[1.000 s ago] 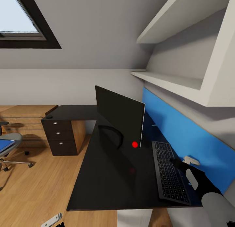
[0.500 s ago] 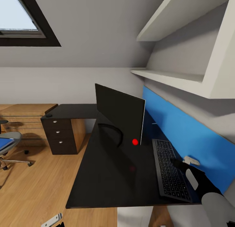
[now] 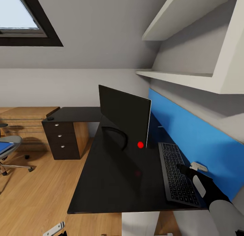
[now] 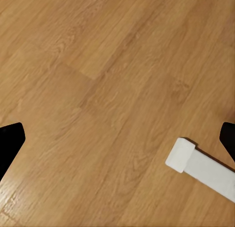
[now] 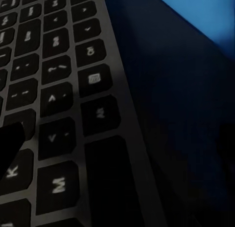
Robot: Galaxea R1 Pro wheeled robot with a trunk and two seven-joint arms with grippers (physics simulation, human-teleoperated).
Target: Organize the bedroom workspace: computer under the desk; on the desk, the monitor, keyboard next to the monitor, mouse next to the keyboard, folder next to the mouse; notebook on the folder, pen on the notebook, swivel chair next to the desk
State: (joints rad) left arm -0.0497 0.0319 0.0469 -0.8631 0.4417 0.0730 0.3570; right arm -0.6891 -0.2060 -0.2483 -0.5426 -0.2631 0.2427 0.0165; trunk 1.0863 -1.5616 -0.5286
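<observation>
Keyboard point(image 3: 177, 175) lies flat on black desk point(image 3: 112, 181), just right of upright monitor point(image 3: 124, 118), likely placed as task asks. Right end effector point(image 3: 184, 170) rests at keyboard's wall-side edge; grip state unclear. Left end effector fingers point(image 4: 10, 141) spread above wooden floor point(image 4: 98, 80). Key letters "K", "M" readable. Folder point(image 3: 4, 147) sits on swivel chair point(image 3: 10, 144), far left.

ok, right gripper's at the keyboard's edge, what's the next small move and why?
Probably lift the right gripper straight up and clear. The keyboard already lies flat on the desk beside the monitor, so the mouse comes next.
</observation>
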